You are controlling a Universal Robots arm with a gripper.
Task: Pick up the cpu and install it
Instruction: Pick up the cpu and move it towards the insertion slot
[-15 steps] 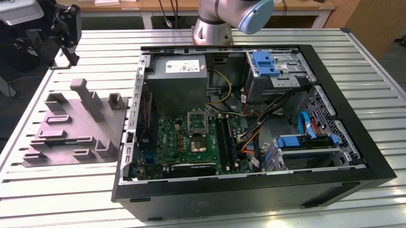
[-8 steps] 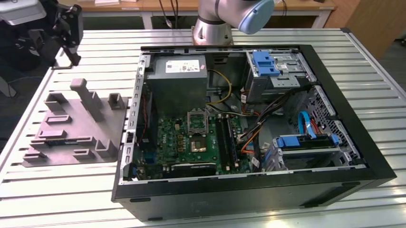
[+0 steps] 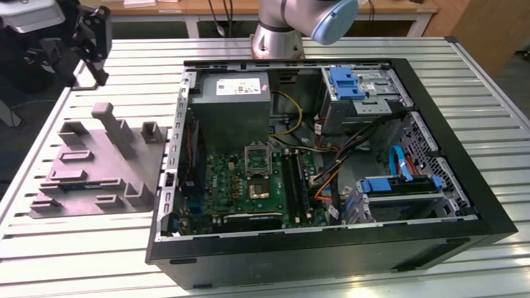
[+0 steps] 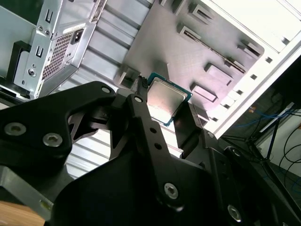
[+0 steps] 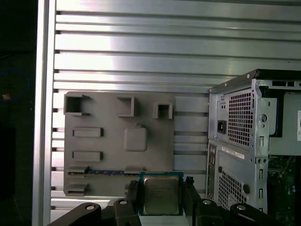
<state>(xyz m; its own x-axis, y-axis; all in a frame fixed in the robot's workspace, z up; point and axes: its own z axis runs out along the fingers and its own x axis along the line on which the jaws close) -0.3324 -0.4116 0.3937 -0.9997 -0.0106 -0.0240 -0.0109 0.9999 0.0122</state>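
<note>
CPU (image 5: 161, 194) sits pinched by two opposite edges between my fingers (image 4: 145, 115), its metal lid showing. I hold it in the air near the grey fixture plate (image 5: 108, 160) on the slatted surface (image 5: 141, 52), outside the open computer case (image 3: 331, 261) and well apart from the motherboard socket (image 3: 257, 188). My hold is on thin edges only, so I judge a jolt could tilt or drop it. Set down skewed, it could bend the socket's contacts.
</note>
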